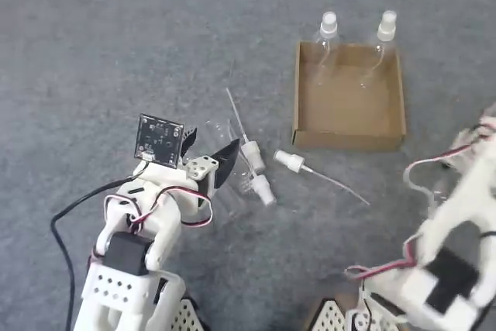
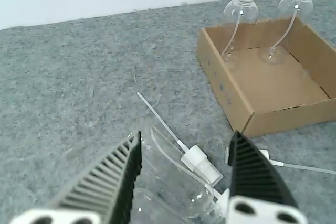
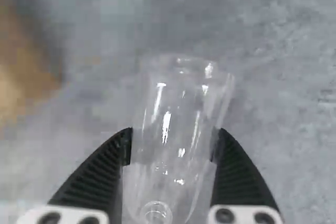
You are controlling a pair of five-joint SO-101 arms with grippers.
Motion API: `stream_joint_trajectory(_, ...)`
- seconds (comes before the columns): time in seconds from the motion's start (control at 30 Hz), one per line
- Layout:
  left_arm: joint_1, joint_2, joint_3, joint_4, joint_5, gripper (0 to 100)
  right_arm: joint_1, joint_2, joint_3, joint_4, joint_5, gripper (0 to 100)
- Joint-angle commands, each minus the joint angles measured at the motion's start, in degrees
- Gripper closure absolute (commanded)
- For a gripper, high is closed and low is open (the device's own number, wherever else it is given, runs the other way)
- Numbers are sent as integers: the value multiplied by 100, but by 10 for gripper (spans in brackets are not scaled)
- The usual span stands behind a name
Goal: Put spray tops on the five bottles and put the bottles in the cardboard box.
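Note:
The cardboard box [image 1: 349, 133] sits at the back right, with two clear bottles with white spray tops [image 1: 328, 27] [image 1: 386, 29] leaning on its far wall; the left wrist view shows box [image 2: 239, 108] and bottles [image 2: 242, 6] too. My left gripper [image 1: 221, 162] [image 2: 184, 140] is open just over two clear bottles [image 2: 173, 182] lying mid-table, one with a white spray top [image 1: 253, 154] [image 1: 263, 189] at its neck, the other white top loose beside them. A loose spray top [image 1: 291, 160] with a long tube lies in front of the box. My right gripper [image 3: 170, 140] is shut on a bare clear bottle [image 3: 178, 108] above the carpet.
Grey carpet [image 1: 93, 75] covers the table, with a white wall along the back. The right arm [image 1: 457, 222] and its red and white cables stand right of the box's front corner. A black cable [image 1: 62, 222] trails from the left arm.

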Motion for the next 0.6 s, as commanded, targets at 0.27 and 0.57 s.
stream_joint_trajectory(0.27,0,-105,48,-352,35,750,295,1490,-862,-752,-484,724)
stream_joint_trajectory(0.57,-9,-105,154,-519,35,750,-92,1481,-1582,154,281,664)
